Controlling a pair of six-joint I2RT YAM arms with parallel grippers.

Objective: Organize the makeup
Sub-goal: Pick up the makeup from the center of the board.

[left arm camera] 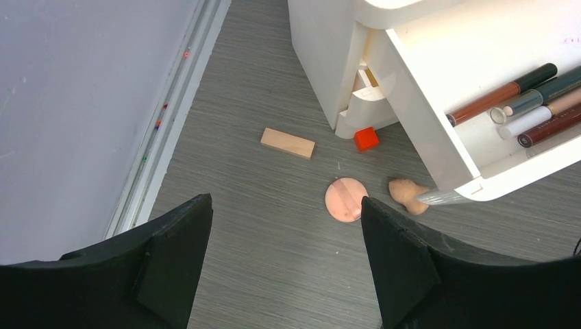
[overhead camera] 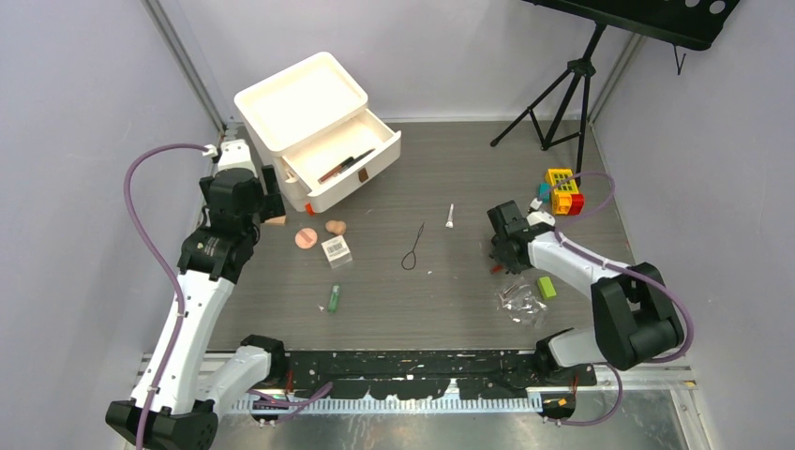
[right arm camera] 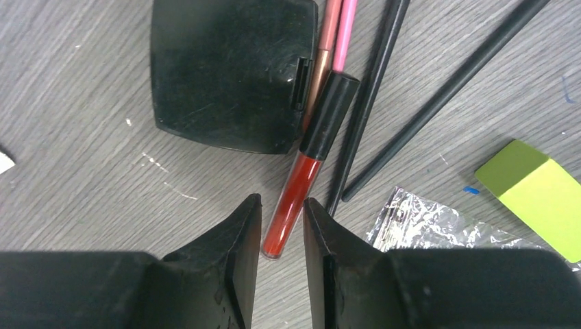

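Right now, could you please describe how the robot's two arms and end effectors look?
The left arm and right arm have white shells with black joints, and a purple cable loops along each. The left end effector and right end effector have matte black, wedge-shaped fingers.

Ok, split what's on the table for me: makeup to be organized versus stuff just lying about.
Makeup to organize: red lip gloss, black compact, black pencils, pink puff, peach sponge, barcoded box, green tube, white tube.

Lying about: toy blocks, red cube, wooden block, green block, foil wrapper.
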